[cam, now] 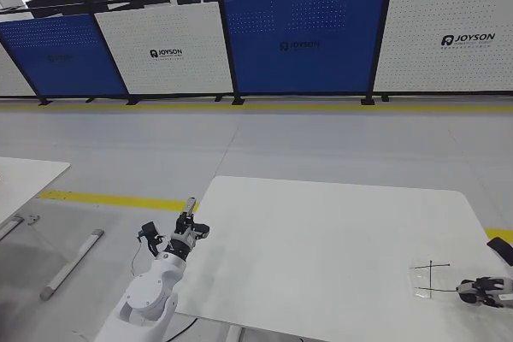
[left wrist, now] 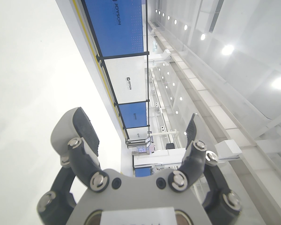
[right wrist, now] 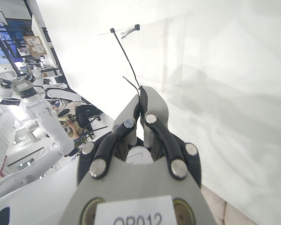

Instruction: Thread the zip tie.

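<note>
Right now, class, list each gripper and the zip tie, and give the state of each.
left gripper: open, holding nothing.
right gripper: shut on the zip tie.
zip tie: pinched at one end, tail free, not yet threaded.

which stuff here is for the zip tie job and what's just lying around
job: zip tie in the shut right gripper; second zip tie on the table; open left gripper
lying about: side table; wall panels
</note>
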Controlling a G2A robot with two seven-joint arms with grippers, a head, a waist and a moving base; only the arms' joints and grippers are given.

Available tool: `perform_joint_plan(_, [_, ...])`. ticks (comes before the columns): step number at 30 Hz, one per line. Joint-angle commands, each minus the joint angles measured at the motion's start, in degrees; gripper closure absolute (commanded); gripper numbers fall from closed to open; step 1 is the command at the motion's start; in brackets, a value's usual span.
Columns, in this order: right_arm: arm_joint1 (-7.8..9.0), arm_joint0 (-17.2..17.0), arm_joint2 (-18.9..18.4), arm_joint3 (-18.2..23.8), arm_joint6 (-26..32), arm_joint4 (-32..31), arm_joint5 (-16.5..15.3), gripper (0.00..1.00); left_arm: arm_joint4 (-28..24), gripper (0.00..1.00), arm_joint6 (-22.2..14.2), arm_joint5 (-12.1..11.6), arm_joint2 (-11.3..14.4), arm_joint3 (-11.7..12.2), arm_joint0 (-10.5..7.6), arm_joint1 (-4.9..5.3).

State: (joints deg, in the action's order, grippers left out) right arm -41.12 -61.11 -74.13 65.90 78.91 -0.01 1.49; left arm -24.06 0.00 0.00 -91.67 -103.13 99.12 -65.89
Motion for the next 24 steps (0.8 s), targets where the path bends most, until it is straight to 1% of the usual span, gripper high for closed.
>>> perform_joint_plan(1, [0.23,-0.47,-0.97,0.09,-0.34,0.51,-0.38,1.0,0.0,0.0,0.0,0.0,0.0,0.0,0.0,0.0])
perform_joint_plan(3, [0.53,-1.31,-2.26,0.45,-0.81,1.12,-0.86,1.0,0.0,0.0,0.0,0.0,0.0,0.0,0.0,0.0])
perform_joint_plan(6, [1.35,-3.81,-6.23,1.09,-1.82,3.48,-2.83,1.0,0.0,0.0,0.0,0.0,0.0,0.0,0.0,0.0])
perform_joint_plan(9, [2.3,-7.71,-11.27,3.16,-1.88,6.69,-6.06,1.0,0.0,0.0,0.0,0.0,0.0,0.0,0.0,0.0])
perform_joint_plan(11, [2.78,-11.17,-14.35,5.58,-0.33,9.97,-8.64,1.0,0.0,0.0,0.0,0.0,0.0,0.0,0.0,0.0])
perform_joint_plan(12, [2.84,-11.7,-14.63,6.09,0.43,10.5,-9.23,1.0,0.0,0.0,0.0,0.0,0.0,0.0,0.0,0.0])
perform_joint_plan(21, [2.84,-11.7,-14.63,6.09,0.43,10.5,-9.23,1.0,0.0,0.0,0.0,0.0,0.0,0.0,0.0,0.0])
perform_joint_plan(22, [2.77,-11.85,-14.53,6.57,-0.5,10.48,-9.36,1.0,0.0,0.0,0.0,0.0,0.0,0.0,0.0,0.0])
perform_joint_plan(24, [2.61,-12.75,-14.34,8.84,-1.59,11.6,-10.57,1.0,0.0,0.0,0.0,0.0,0.0,0.0,0.0,0.0])
